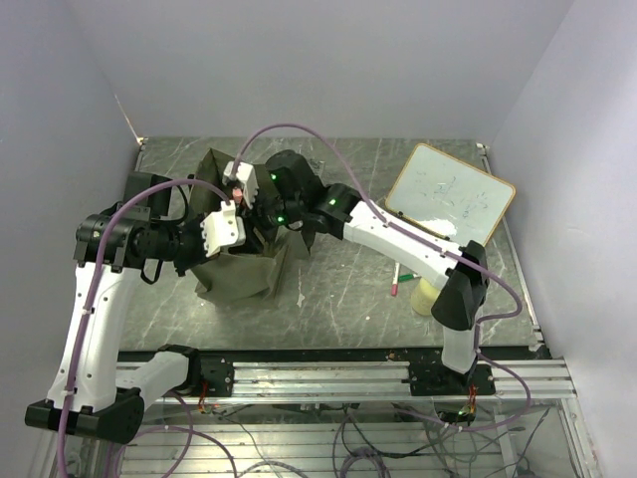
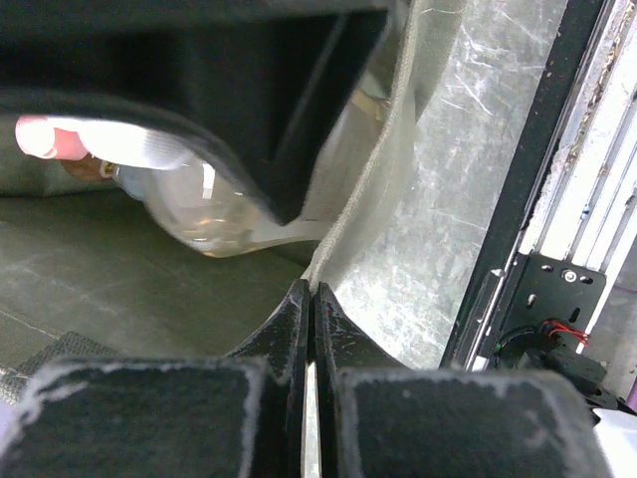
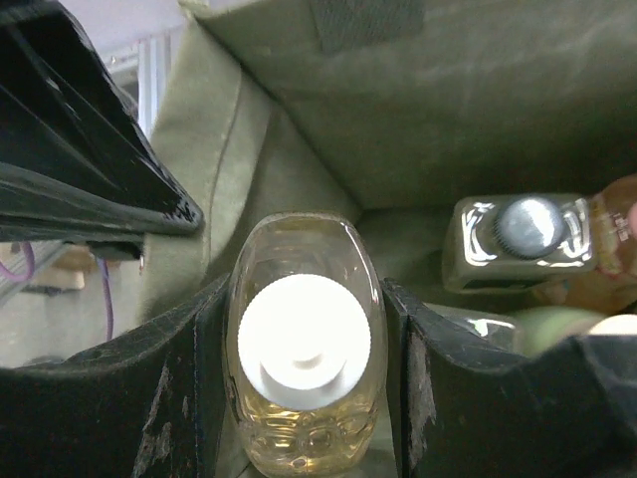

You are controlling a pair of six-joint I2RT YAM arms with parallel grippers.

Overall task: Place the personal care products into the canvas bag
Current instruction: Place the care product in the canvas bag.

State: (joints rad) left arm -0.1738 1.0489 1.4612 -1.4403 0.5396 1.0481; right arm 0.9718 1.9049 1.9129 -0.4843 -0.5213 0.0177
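**Q:** Canvas first: where's the bag (image 1: 234, 274), and who has it?

**Me:** On the left part of the table, upright. My left gripper (image 2: 313, 291) is clenched on its rim, with the cloth pinched flat between the jaws and that wall pulled outward.

**Q:** Right side?

**Me:** My right gripper (image 3: 304, 299) is down inside the bag, grasping a bottle (image 3: 304, 344). It has pale yellow liquid and a white cap facing my wrist camera, with a finger on each side. I can't tell how far it hangs above the bag floor.

**Q:** Under it?

**Me:** A dark-capped bottle (image 3: 528, 239) lies on the floor beside it. There's something orange and something green at the frame edge, too blurred to name.

**Q:** Anything outside?

**Me:** One yellow bottle (image 1: 426, 296) by my right base, near the pens (image 1: 398, 279). The pens aren't for the bag.

**Q:** What could go wrong?

**Me:** My read is three things.
- **Release too high:** the bottle could strike the dark-capped one and bounce or wedge against the wall.
- **Thin rim grip:** if the cloth slides out of my left jaws, the wall sags onto my right wrist.
- **Crooked exit:** rising with the fingers spread could hook the rim and tip the bag, since I hold only one side.

I'd lower first, open slowly, then rise straight.
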